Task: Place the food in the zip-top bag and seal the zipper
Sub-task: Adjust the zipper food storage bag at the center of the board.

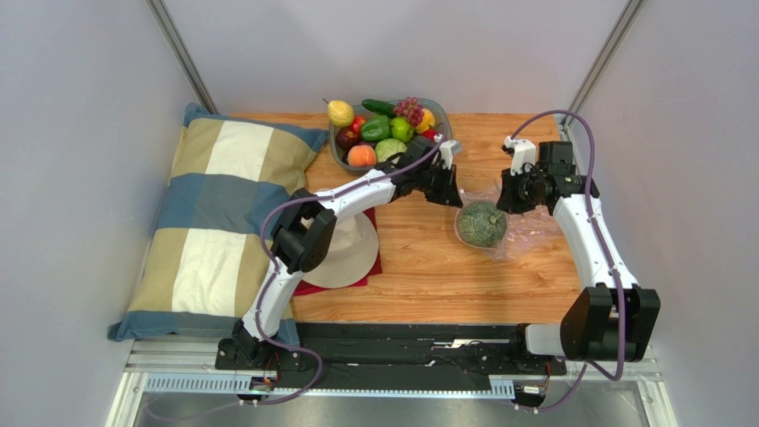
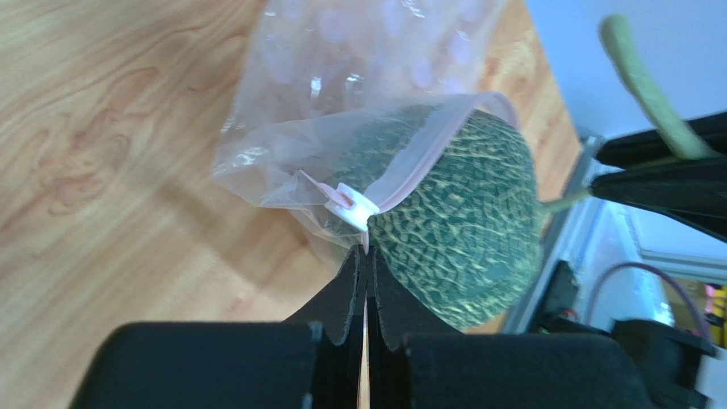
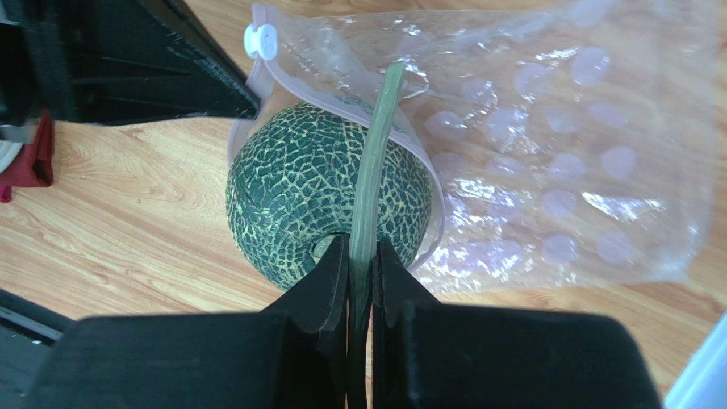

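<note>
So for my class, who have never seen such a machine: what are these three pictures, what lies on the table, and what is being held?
These are two white robot arms bolted to a wooden table, each ending in a two-finger pincer. The wide picture looks down from above; the other two come from cameras on each wrist. On the table lie a checked pillow, a cream hat and a grey bowl of colourful toy fruit and vegetables. A netted green melon sits halfway into the mouth of a clear plastic zip-top bag. The right pincer is shut on a long, thin green vegetable. The left pincer is shut at the bag's edge, just below the white slider on the pink zipper strip.
</note>
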Motion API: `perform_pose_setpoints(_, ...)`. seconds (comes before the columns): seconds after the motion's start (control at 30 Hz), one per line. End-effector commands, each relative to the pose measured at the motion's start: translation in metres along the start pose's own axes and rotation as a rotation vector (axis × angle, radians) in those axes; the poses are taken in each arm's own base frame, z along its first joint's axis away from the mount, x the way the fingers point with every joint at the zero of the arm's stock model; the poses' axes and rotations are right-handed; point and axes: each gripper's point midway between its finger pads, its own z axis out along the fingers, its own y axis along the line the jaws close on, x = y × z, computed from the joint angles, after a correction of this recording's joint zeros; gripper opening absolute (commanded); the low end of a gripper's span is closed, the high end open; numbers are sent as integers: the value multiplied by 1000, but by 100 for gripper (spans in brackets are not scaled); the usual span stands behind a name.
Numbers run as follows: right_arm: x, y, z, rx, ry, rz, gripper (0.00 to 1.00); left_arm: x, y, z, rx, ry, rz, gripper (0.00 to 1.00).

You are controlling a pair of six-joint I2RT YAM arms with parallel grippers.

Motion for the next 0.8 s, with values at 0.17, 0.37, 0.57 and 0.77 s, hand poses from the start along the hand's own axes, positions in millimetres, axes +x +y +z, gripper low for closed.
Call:
perform_pose_setpoints(0.17, -39, 37, -30, 45, -195, -273, 0, -20, -90, -67, 211, 68, -156, 0)
perform_pose_setpoints(0.37, -37, 61, -27, 35, -239, -405, 0, -23, -113, -88, 302, 127, -294, 0)
perform_pose_setpoints(0.57, -23, 83, -18, -67, -301, -518, 0, -19, -110, -98, 324, 155, -408, 0)
perform_pose_setpoints(0.77, -32, 103, -11, -164, -406, -493, 0, -6, -83, -91, 295, 170, -502, 0)
